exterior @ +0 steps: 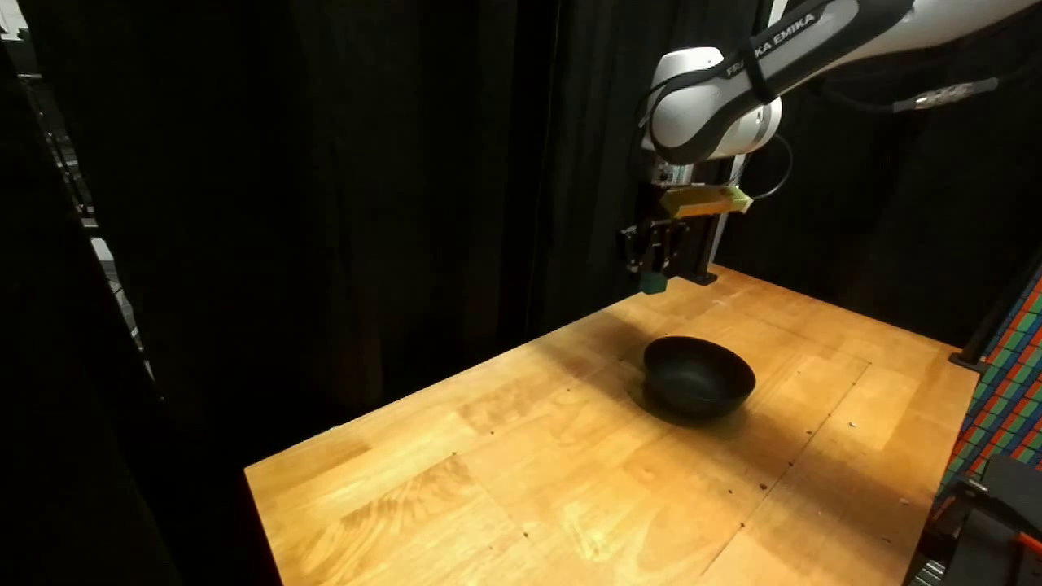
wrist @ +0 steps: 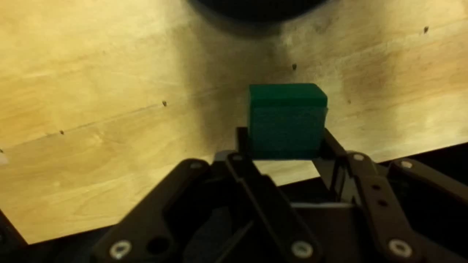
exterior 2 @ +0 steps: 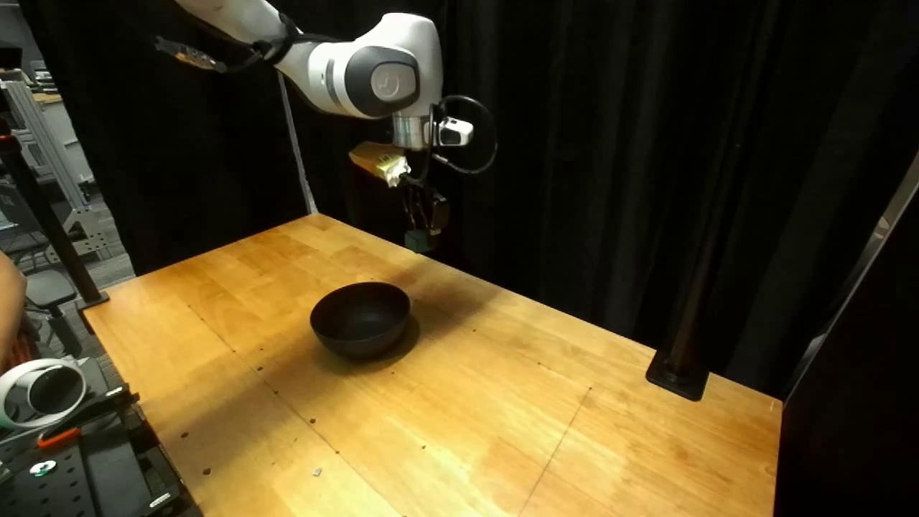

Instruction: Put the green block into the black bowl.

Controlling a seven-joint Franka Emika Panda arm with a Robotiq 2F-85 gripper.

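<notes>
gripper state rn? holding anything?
Gripper: closed on the green block, holding it up off the table.

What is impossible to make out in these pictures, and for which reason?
Black bowl: wrist view, mostly cut off by the top edge.
Green block: wrist view, its gripped sides are hidden by the fingers of the gripper.
Robot arm: both exterior views, its base is cut off by the picture edge.

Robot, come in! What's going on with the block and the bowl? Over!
Fingers shut on block, held above table. Bowl upright on table, block not in it yet. No obstacle seen between them.
</notes>
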